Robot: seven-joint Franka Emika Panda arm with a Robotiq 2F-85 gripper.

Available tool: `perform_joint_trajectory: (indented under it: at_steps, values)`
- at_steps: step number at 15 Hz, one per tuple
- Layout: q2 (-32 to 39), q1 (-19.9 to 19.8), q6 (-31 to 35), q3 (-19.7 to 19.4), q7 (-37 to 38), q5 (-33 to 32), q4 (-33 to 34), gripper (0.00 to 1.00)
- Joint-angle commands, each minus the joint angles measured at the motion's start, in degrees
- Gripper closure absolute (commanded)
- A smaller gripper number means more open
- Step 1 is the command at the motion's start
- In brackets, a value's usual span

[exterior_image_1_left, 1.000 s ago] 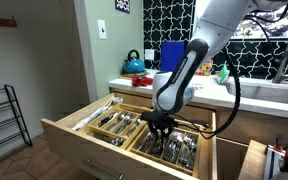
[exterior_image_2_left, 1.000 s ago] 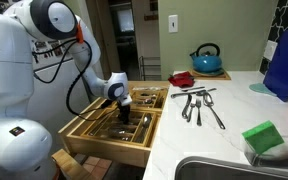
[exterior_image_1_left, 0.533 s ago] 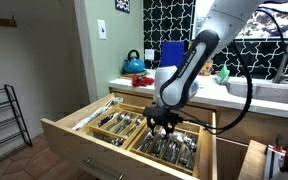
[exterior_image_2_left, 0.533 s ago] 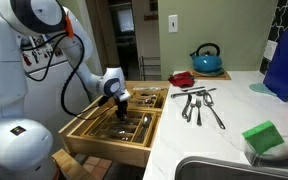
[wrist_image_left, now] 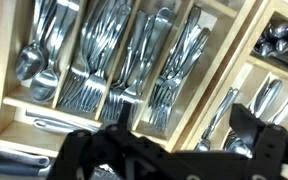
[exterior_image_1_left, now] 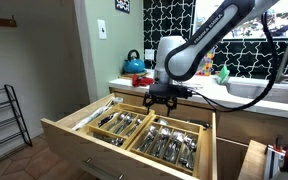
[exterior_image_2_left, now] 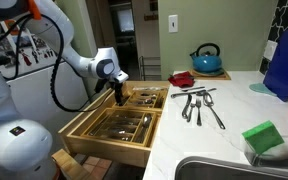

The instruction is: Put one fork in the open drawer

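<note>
The wide light-wood drawer (exterior_image_1_left: 76,137) (exterior_image_2_left: 102,142) stands pulled out, its divider compartments full of silver cutlery. In the wrist view I look down on rows of forks (wrist_image_left: 85,88) and spoons between the wooden dividers (wrist_image_left: 136,92). My gripper (exterior_image_1_left: 161,103) (exterior_image_2_left: 117,97) (wrist_image_left: 174,142) hangs open above the back part of the drawer, with nothing between its fingers. Several loose forks and other cutlery (exterior_image_2_left: 200,105) lie on the white counter beside the drawer.
A blue kettle (exterior_image_1_left: 134,64) (exterior_image_2_left: 206,58), a red cloth (exterior_image_2_left: 181,79), a green sponge (exterior_image_2_left: 264,137) and a blue bag (exterior_image_2_left: 284,62) stand on the counter by the sink (exterior_image_2_left: 224,170). A narrow pull-out (exterior_image_1_left: 254,160) sits beside the drawer. A wire rack (exterior_image_1_left: 4,120) stands on the floor.
My gripper has risen out of the cutlery compartments and its jaws have gone from nearly shut to wide open. Nothing came up with it.
</note>
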Motion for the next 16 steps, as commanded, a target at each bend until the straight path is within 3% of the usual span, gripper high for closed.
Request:
perform_joint_trajectory:
  at_steps: [1,5,9,10,16]
  values:
    - [-8.4,-2.9,-11.3,0.5,-11.6,-1.9,-0.9,0.01]
    - [-15.8,-7.4,-21.9,0.4,-22.6,-9.3,0.1,0.0]
    - [-20.7,-13.0,-23.1,0.5,-31.4,-19.6,0.0,0.0]
    - [-18.0,-12.1,-22.6,1.4,-28.6,-15.0,1.4,0.0]
    - [-18.2,-12.9,-22.7,2.1,-29.0,-15.4,1.6,0.0]
